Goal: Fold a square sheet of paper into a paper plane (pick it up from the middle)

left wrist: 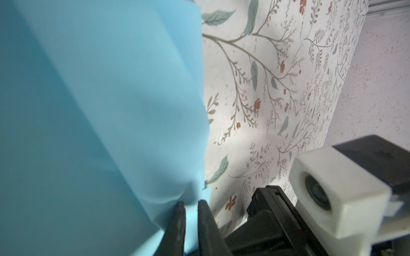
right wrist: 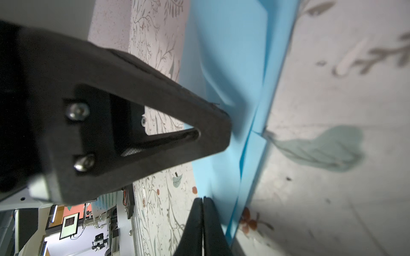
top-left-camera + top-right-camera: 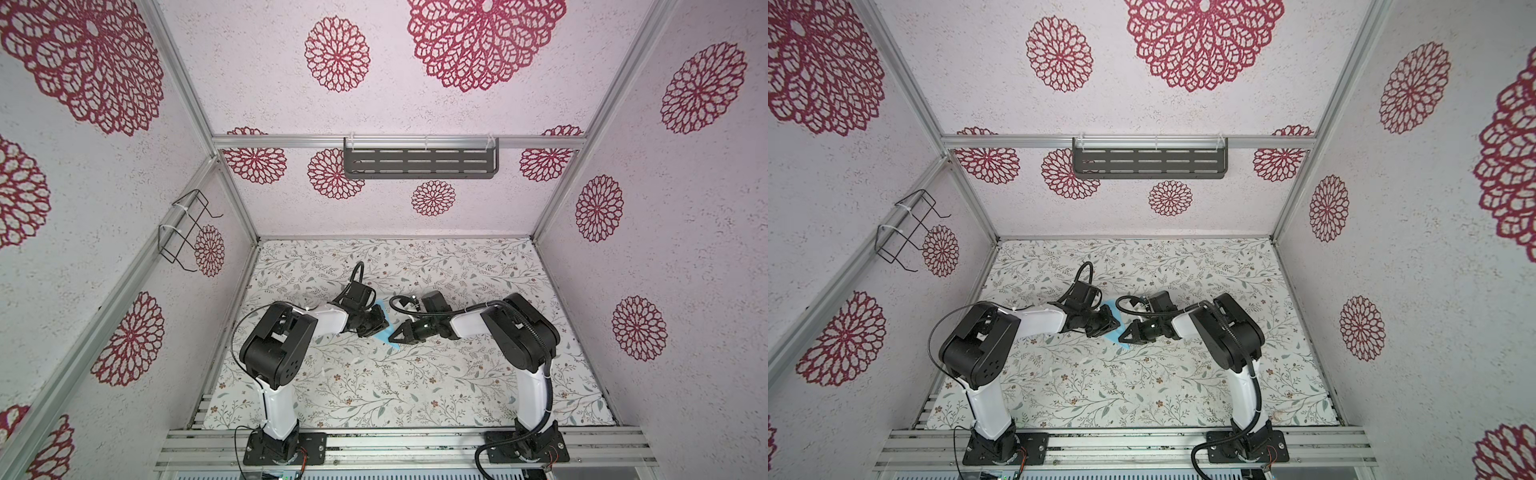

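Observation:
The light-blue sheet of paper (image 3: 394, 347) (image 3: 1115, 336) lies partly folded at the middle of the floral table, mostly hidden by both grippers in both top views. In the left wrist view the paper (image 1: 99, 110) fills one side, creased, with a flap running between my left gripper's (image 1: 191, 206) narrowly parted fingers, which are not shut on it. My left gripper (image 3: 385, 322) comes in from the left. My right gripper (image 2: 202, 199) (image 3: 392, 336) is shut, its tips at the edge of the layered paper (image 2: 233, 55). I cannot tell whether paper is pinched there. The left finger (image 2: 177, 124) meets a raised flap.
The floral table mat (image 3: 415, 386) extends all round the paper. A dark slotted shelf (image 3: 419, 162) hangs on the back wall and a wire basket (image 3: 187, 228) on the left wall. Aluminium rails (image 3: 395, 444) with both arm bases line the front edge.

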